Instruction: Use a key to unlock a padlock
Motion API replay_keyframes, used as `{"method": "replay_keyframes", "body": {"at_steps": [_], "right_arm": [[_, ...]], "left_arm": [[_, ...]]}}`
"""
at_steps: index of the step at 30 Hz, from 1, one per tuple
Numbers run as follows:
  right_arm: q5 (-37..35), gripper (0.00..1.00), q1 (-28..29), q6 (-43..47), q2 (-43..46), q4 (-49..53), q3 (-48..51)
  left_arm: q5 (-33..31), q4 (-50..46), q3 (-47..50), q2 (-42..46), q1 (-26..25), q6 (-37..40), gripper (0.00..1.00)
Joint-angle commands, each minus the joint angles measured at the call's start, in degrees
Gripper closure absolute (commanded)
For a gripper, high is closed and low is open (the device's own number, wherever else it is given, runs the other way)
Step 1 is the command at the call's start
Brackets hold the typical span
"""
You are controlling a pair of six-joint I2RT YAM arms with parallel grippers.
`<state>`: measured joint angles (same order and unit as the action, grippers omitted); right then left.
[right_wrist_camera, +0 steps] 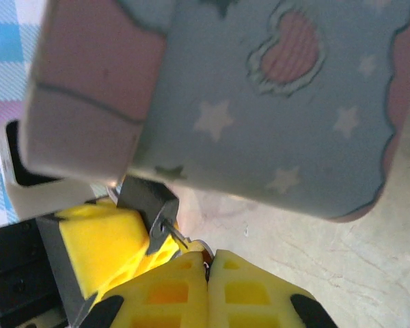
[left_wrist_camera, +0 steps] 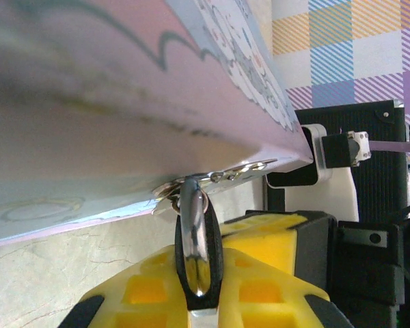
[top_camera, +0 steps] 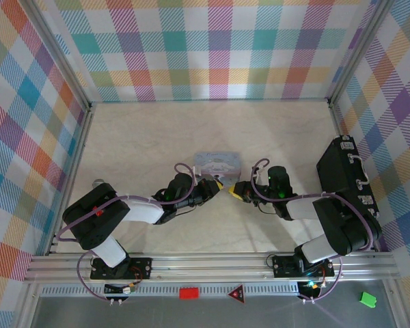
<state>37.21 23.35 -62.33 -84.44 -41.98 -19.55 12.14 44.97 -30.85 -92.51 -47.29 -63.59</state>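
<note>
The small black padlock [left_wrist_camera: 198,239] hangs by its silvery shackle from the clasp of a pastel tin [left_wrist_camera: 123,102]. My left gripper [left_wrist_camera: 202,301] is shut on the padlock, yellow pads on either side of it. In the right wrist view the padlock [right_wrist_camera: 145,197] faces me, and the thin metal key [right_wrist_camera: 180,236] has its tip at the keyhole. My right gripper [right_wrist_camera: 210,263] is shut on the key's head. From above, both grippers meet tip to tip just in front of the tin [top_camera: 216,162], the left gripper [top_camera: 215,186] and the right gripper [top_camera: 236,191].
A black case [top_camera: 342,174] lies along the right wall beside the right arm. Plaid walls close in the pale table [top_camera: 157,137] on three sides. A small grey object [top_camera: 98,182] sits at the left wall.
</note>
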Motion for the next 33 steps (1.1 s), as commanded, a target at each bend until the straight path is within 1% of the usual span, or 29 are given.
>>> {"method": "replay_keyframes", "body": {"at_steps": [1,7,10,12,15,17,20,22,25,28,33], "right_arm": [[-4.5,1.0,0.9,-1.8,1.9,-9.5,-1.1],[-5.1,1.0,3.3,-3.0,1.4,-11.7,-1.4],[-5.1,1.0,4.0,-3.7,1.7,-12.8,-0.6],[-5.9,1.0,4.4,-3.2,2.8,-11.7,0.4],[-7.5,1.0,5.3,-3.3,4.8,-10.7,1.9],[-9.2,1.0,7.1,-4.2,5.8,-10.9,2.5],[-11.8,1.0,10.2,-5.2,6.7,-11.2,2.3],[-13.5,1.0,11.2,-5.5,7.2,-11.7,2.6],[-15.8,1.0,11.8,-6.1,7.5,-12.1,3.5],[-16.2,1.0,11.8,-7.2,6.5,-13.7,3.8],[-16.8,1.0,13.2,-11.6,3.5,-19.0,4.1]], "left_arm": [[8.3,0.8,-1.6,-0.1,-4.1,0.0,0.97],[7.5,1.4,-1.6,-0.1,-4.2,-0.4,0.97],[6.1,1.1,-1.2,0.4,-4.2,-0.6,0.97],[5.0,1.4,-0.9,0.7,-4.2,-1.0,0.98],[3.0,3.3,-0.4,0.5,-4.2,-2.4,0.98],[2.1,5.8,-0.1,-0.3,-4.2,-3.8,0.98],[2.3,8.4,-0.5,-1.7,-4.2,-5.0,0.98],[2.7,9.3,-0.7,-2.5,-4.2,-5.4,0.98],[2.8,10.8,-0.4,-2.8,-4.2,-6.4,0.98],[3.2,10.4,-0.4,-2.4,-4.4,-6.3,0.97],[2.9,10.5,-0.7,-2.5,-4.5,-6.4,0.97]]}}
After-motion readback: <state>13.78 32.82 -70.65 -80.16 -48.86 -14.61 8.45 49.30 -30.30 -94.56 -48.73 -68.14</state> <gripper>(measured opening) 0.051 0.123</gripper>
